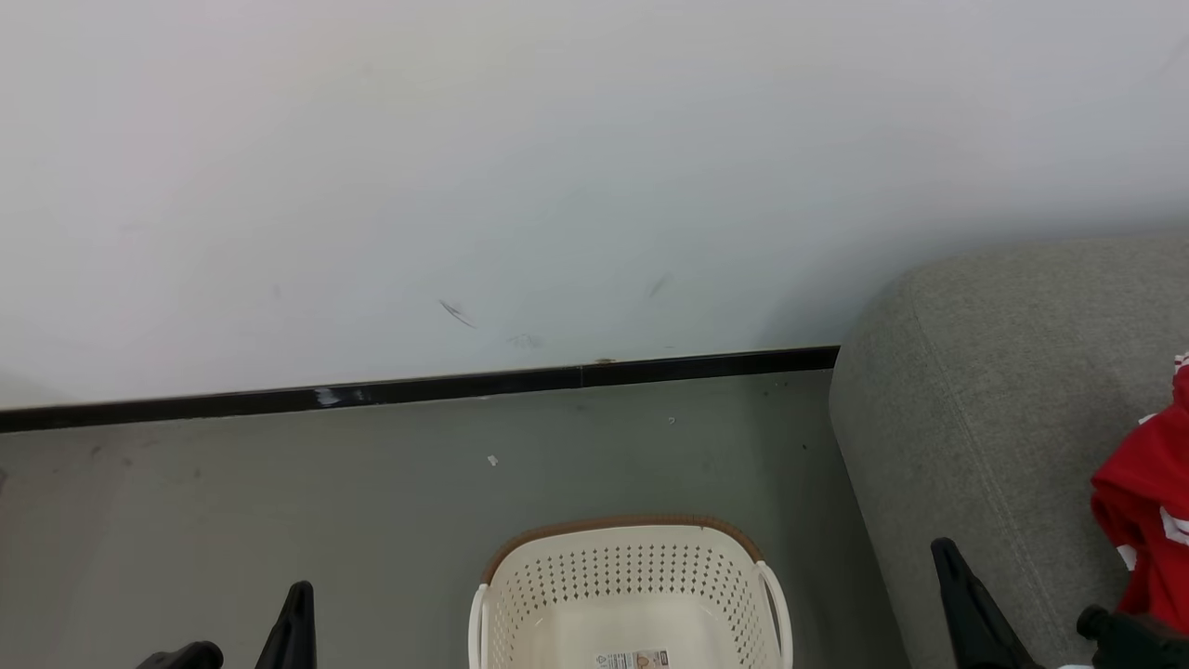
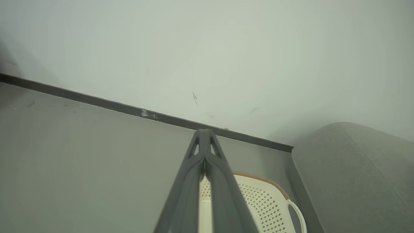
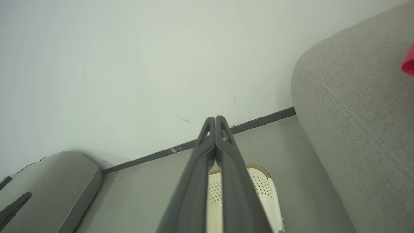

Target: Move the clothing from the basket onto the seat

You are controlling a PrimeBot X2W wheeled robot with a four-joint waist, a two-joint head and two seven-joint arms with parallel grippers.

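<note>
A white wall (image 1: 557, 167) spans the upper frame, with grey floor (image 1: 279, 502) below. The seat (image 1: 985, 390) takes the right side, and red clothing (image 1: 1147, 511) lies on it at the right edge. The basket (image 1: 632, 576) stands bottom centre. The left gripper (image 2: 204, 132) and right gripper (image 3: 215, 118) are pressed closed and hold nothing.

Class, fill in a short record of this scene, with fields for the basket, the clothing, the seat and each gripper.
basket: cream, on the floor beside the seat; the part in view holds no clothing
clothing: red and white, lying on the seat
seat: grey sofa, to the basket's right
left gripper: shut, holding nothing
right gripper: shut, holding nothing
</note>
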